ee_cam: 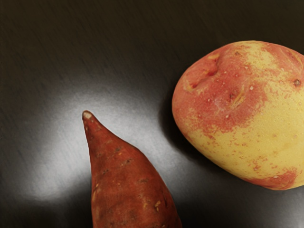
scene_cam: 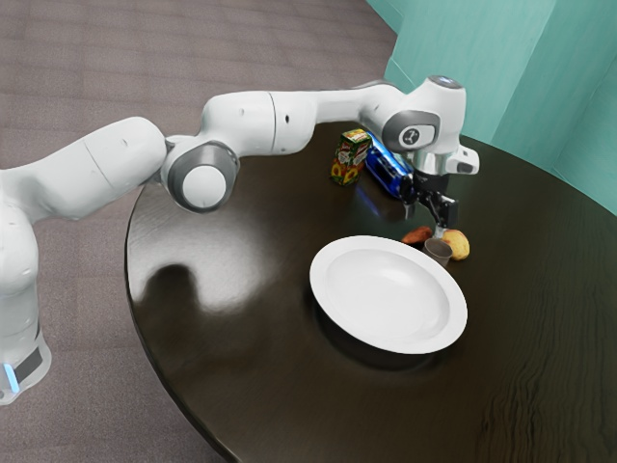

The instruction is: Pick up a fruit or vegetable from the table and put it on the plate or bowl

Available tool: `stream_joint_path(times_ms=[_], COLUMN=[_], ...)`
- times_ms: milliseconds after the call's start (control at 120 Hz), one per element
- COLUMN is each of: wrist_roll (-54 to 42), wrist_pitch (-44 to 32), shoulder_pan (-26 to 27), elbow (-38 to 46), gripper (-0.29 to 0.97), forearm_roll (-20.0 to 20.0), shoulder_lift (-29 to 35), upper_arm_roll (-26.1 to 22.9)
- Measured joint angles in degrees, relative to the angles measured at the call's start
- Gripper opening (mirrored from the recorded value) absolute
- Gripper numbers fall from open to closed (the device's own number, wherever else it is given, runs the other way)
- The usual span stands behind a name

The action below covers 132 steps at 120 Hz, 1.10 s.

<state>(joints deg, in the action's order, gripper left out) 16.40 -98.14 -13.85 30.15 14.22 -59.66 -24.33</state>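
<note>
Clearly nothing is picked yet; the gripper (scene_cam: pixel 436 216) hangs open and empty over the sweet potato (ee_cam: pixel 128 185) and potato (ee_cam: pixel 242 114); the plate (scene_cam: pixel 386 289) is bare; grasp, lift, placing remain.

— Is there any writing to read on the table?
— Nothing legible. The green carton (scene_cam: pixel 351 157) has colourful print and the blue packet (scene_cam: pixel 388 168) has light patches, but no word, brand or number can be made out.
</note>
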Motion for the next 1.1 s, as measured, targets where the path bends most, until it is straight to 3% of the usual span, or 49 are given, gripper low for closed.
stream_joint_path(times_ms=[1100], wrist_roll=[0.2], wrist_pitch=[-4.8], shoulder_pan=[-2.4], elbow=[3.2], gripper=[0.68], forearm_roll=[-0.2], shoulder_lift=[-0.1], upper_arm_roll=[1.4])
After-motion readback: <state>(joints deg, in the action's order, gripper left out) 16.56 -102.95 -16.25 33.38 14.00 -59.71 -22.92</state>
